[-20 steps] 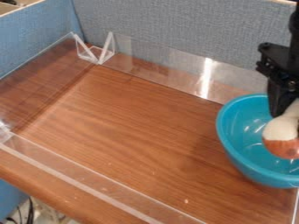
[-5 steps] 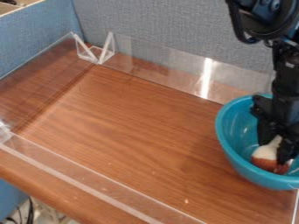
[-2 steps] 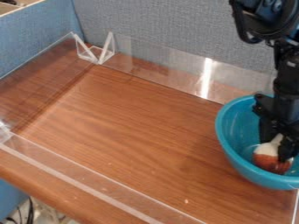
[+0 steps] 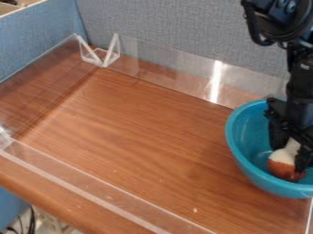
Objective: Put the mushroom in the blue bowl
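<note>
The blue bowl [image 4: 248, 157] stands on the wooden table at the right edge of the camera view. Inside it, toward the front, lies the mushroom [image 4: 285, 163], cream stem up and reddish-brown cap low. My black gripper [image 4: 291, 146] points down into the bowl, its fingertips right at the top of the mushroom. The dark fingers overlap the mushroom, so the width of the jaws and whether they still pinch it cannot be made out. The mushroom looks to rest on the bowl's inner wall.
A low clear acrylic wall [image 4: 73, 174] rings the wooden table [image 4: 123, 119]. A small clear stand [image 4: 101, 50] sits at the back left corner. Blue fabric panels close off the back and left.
The arm holds its place over the bowl. The mushroom seems to sit very slightly lower in the bowl than a moment ago.
</note>
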{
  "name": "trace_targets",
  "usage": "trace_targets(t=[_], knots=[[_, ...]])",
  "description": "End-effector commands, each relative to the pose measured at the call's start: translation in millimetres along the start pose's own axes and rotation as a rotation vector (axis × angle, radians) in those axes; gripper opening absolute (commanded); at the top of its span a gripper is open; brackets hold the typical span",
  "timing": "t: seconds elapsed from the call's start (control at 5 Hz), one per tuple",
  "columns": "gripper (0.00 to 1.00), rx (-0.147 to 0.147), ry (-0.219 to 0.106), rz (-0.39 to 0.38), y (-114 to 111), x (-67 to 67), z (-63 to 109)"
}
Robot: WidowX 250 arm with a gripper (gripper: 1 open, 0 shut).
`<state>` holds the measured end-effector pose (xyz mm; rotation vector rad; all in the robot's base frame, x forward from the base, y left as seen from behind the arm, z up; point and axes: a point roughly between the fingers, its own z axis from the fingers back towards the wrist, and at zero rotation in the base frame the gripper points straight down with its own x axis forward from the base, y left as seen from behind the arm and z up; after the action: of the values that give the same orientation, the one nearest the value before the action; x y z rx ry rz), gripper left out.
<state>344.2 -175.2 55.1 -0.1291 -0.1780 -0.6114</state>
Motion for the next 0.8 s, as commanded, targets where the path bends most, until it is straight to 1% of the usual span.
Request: trace_targets(t=[0.0, 0.2, 0.6], knots=[[1.0, 0.011, -0.054, 0.015, 8, 7.5, 20.3], [1.0, 0.016, -0.051, 0.029, 12, 6.3, 23.6], [1.0, 0.019, -0.061, 0.056, 18, 3.1, 38.6]])
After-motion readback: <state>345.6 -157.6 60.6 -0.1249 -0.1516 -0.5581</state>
